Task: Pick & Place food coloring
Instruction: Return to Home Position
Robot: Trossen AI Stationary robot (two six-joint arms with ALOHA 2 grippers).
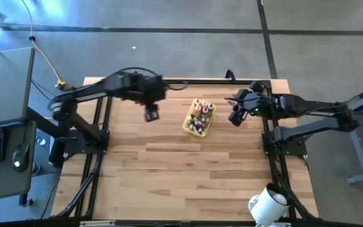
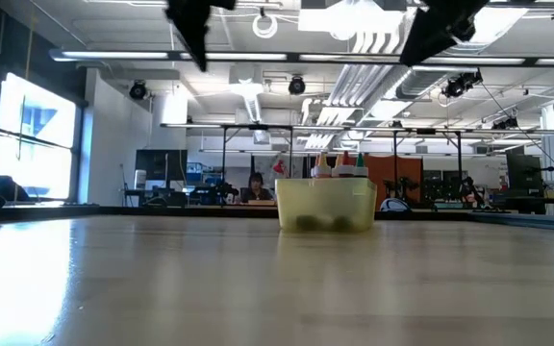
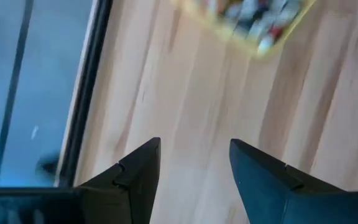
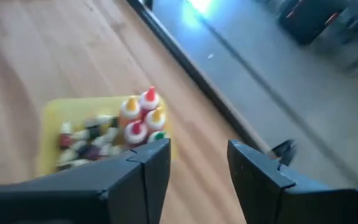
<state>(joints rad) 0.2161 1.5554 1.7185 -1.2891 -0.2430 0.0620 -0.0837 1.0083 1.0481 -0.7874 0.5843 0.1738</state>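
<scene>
On the far middle of the table (image 1: 169, 176), high view: the tray (image 1: 186, 126) holds the bottles (image 1: 200, 109), with no loose one seen. The left gripper (image 1: 151, 114) hangs near the tray. The right gripper (image 1: 235, 117) is near its other side, and both are clear of it.

Low view: caps poke above the tray rim.

Left wrist view: fingers apart, nothing between.

Right wrist view: also spread and empty. Some bottles stand upright at one end, others lie flat.

They are likely light, stiff, slick and tippy, so pinch the body under the cap.
</scene>
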